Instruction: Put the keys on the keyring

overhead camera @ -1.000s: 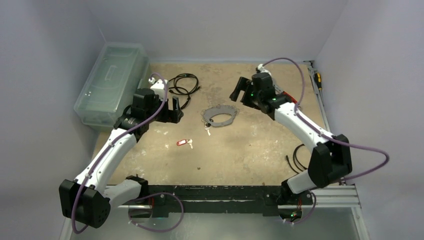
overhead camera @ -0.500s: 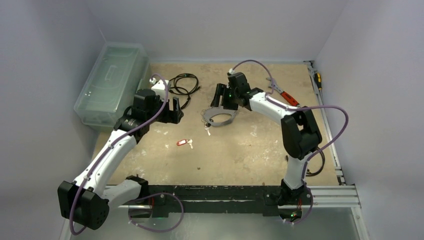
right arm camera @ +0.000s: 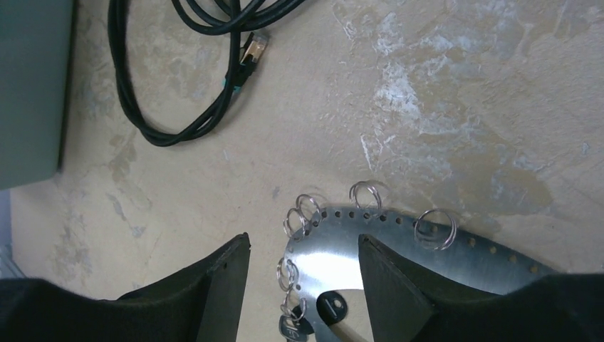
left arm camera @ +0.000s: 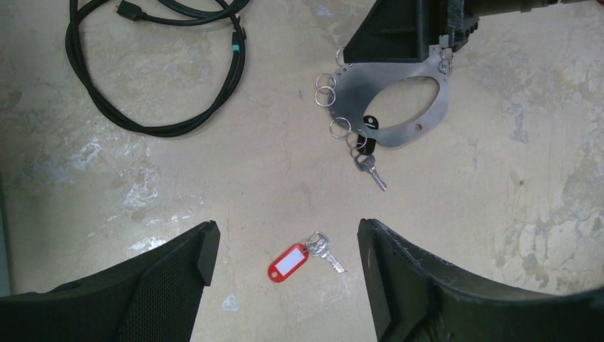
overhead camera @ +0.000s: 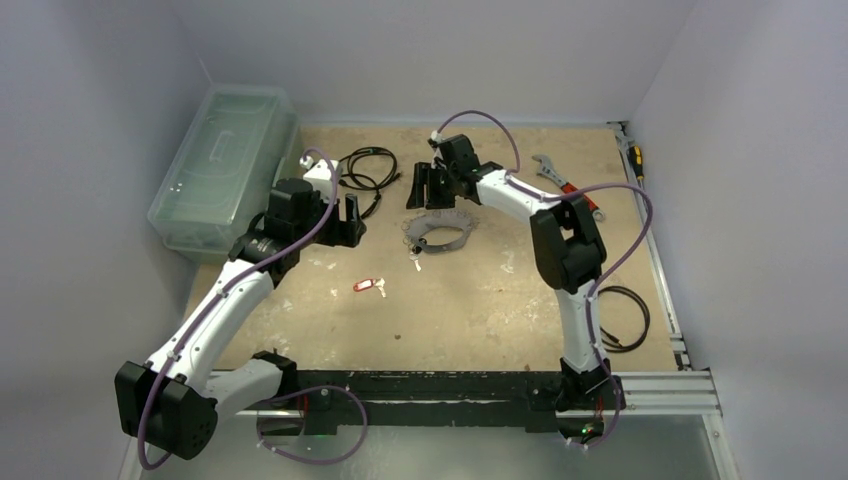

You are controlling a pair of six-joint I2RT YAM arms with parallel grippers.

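Right pincer [right arm camera: 303,242] spread open, fingers either side of the keyring [right arm camera: 399,246] edge; dark-headed key [left arm camera: 367,153] touching that keyring's rim. Left pincer [left arm camera: 286,226] open and empty above the table [left arm camera: 214,178]; red-tagged key [left arm camera: 324,251] loose beneath, apart from the keyring.

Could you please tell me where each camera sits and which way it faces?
Top external: above and behind the bases, facing down at the table; left arm and right arm show.
Left wrist: on its arm, looking down at the red-tagged key; left pincer fingers frame it.
Right wrist: low over the keyring; right pincer fingers show.
Shared: both wrist views catch the keyring and black cable.
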